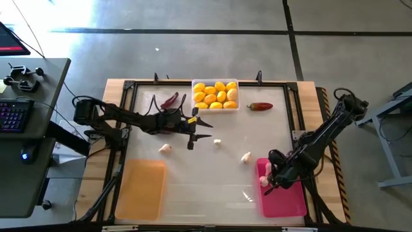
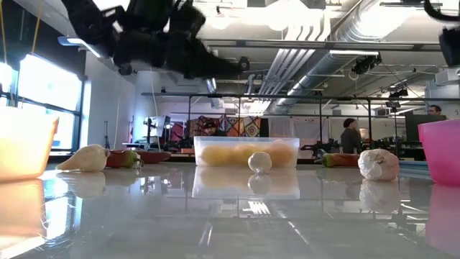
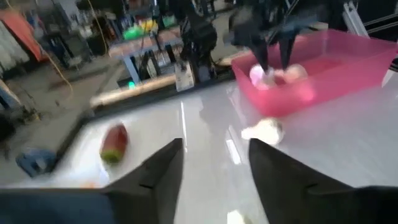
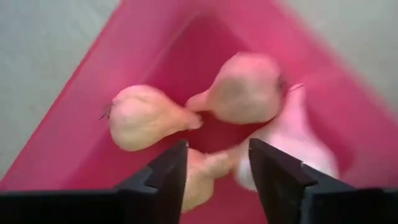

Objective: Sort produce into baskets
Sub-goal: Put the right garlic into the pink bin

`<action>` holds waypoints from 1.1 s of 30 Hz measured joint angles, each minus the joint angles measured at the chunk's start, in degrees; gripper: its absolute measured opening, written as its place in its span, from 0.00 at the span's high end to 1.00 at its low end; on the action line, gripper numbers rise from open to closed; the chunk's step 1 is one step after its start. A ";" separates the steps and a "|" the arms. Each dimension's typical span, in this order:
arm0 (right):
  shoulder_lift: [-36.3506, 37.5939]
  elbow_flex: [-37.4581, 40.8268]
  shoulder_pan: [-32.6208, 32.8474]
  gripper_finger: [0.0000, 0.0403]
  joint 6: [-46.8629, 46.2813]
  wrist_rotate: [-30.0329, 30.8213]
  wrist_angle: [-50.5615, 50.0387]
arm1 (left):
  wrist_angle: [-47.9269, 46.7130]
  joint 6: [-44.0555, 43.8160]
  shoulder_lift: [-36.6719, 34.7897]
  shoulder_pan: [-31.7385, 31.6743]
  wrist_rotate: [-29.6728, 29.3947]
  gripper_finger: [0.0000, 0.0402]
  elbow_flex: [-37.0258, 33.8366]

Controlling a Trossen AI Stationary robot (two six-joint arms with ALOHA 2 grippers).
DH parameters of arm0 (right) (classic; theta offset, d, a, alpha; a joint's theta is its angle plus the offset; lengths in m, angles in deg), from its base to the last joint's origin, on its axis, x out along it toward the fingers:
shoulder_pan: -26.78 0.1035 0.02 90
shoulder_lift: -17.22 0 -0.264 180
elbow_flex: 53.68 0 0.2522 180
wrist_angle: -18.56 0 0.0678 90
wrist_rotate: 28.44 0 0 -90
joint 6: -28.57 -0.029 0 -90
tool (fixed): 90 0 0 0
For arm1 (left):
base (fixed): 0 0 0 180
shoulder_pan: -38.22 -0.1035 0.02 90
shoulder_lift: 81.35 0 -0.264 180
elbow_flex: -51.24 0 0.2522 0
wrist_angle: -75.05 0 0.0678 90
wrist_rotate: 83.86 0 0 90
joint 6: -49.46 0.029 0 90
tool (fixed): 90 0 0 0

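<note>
My left gripper [image 1: 207, 129] is open and empty above the table's middle, in front of the clear tray [image 1: 215, 109] of yellow-orange fruits [image 1: 215, 94]; in its wrist view [image 3: 214, 144] nothing is between the fingers. My right gripper [image 1: 267, 180] is open over the far left corner of the pink tray [image 1: 286, 200]. Several garlic bulbs [image 4: 146, 115] lie in that corner, one [image 4: 202, 174] just below the fingers. Loose garlic bulbs [image 1: 165, 148] [image 1: 217, 142] [image 1: 246, 156] lie on the table. One chili [image 1: 260, 106] lies right of the clear tray, another [image 1: 170, 100] left of it.
The orange tray [image 1: 141, 189] stands at the near left, with bare tabletop between it and the pink tray. A black frame [image 1: 122, 129] runs along the table's edges. A desk with a keyboard [image 1: 13, 116] stands off the left side. People show in the room behind [image 2: 351, 135].
</note>
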 joint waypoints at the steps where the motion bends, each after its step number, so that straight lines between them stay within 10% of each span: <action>1: 0.00 -1.22 -0.03 0.57 1.02 1.15 -2.38 | -0.03 -1.20 0.10 -0.57 0.73 0.62 -0.69; 8: 0.04 -11.88 -0.03 0.47 8.41 18.78 -12.11 | 7.07 -4.92 0.09 -2.46 6.05 0.97 -5.84; 13: 0.00 -13.78 -3.28 0.46 21.01 29.96 -6.19 | 12.56 -7.33 0.05 -2.33 7.29 0.95 -8.82; 33: -17.34 -10.54 -25.35 0.20 49.57 9.76 10.18 | 12.37 -7.37 0.05 -2.10 7.29 0.99 -10.23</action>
